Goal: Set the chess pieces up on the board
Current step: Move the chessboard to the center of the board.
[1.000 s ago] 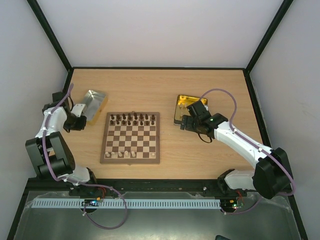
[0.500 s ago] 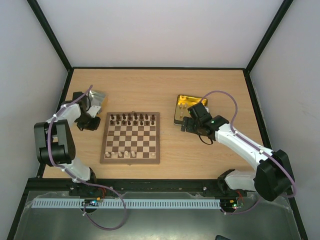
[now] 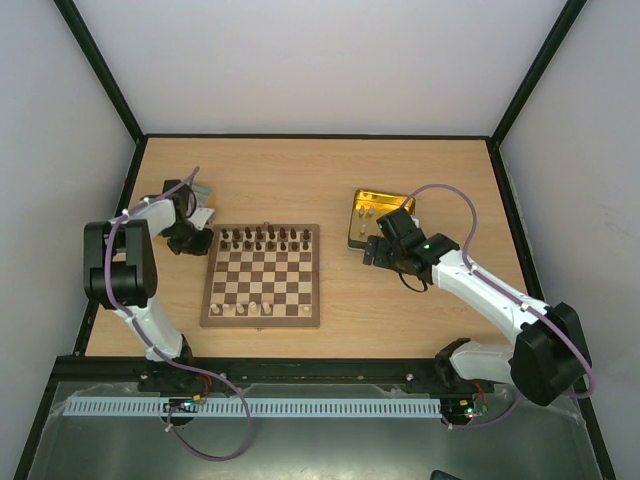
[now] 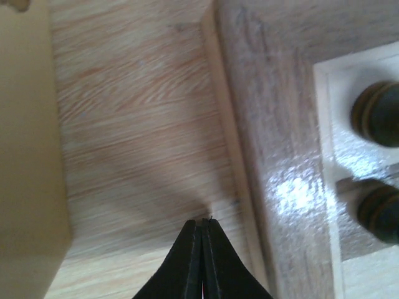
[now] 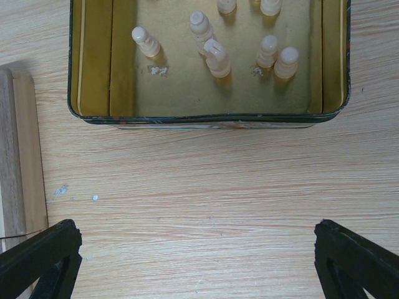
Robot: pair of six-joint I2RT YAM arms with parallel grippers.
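Cream chess pieces [image 5: 215, 59] stand in the gold tray [image 5: 93, 62] at the board's [image 3: 262, 281] 2 o'clock; right jaws wide open, left jaws closed.

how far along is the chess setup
Done: the dark pieces line the board's far rows, and a few cream pieces stand on the near row. In hand: nothing; the left gripper is shut empty by the board's edge, the right gripper open before the gold tray. Left: the tray's remaining cream pieces.
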